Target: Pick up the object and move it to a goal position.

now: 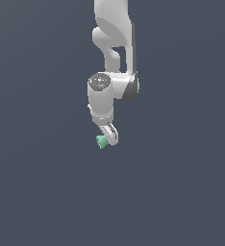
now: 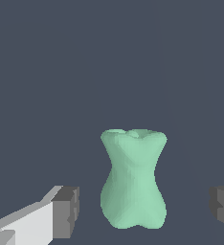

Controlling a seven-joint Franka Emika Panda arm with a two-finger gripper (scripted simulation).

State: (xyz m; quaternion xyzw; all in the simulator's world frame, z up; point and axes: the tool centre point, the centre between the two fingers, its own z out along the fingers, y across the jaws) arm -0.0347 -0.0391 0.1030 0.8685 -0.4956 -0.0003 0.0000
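The object (image 2: 133,179) is a small mint-green spool shape, narrow at the waist and flared at both ends. In the wrist view it stands between my two dark finger pads (image 2: 66,213), with a visible gap on each side, so nothing touches it. My gripper (image 2: 145,210) is open around it. In the exterior view the object (image 1: 101,141) shows as a tiny green piece at the tip of the gripper (image 1: 109,138), on the exterior view's left side of the fingers. The white arm reaches down from above.
A plain dark grey-blue surface (image 1: 181,192) fills both views. No other objects, containers or edges show.
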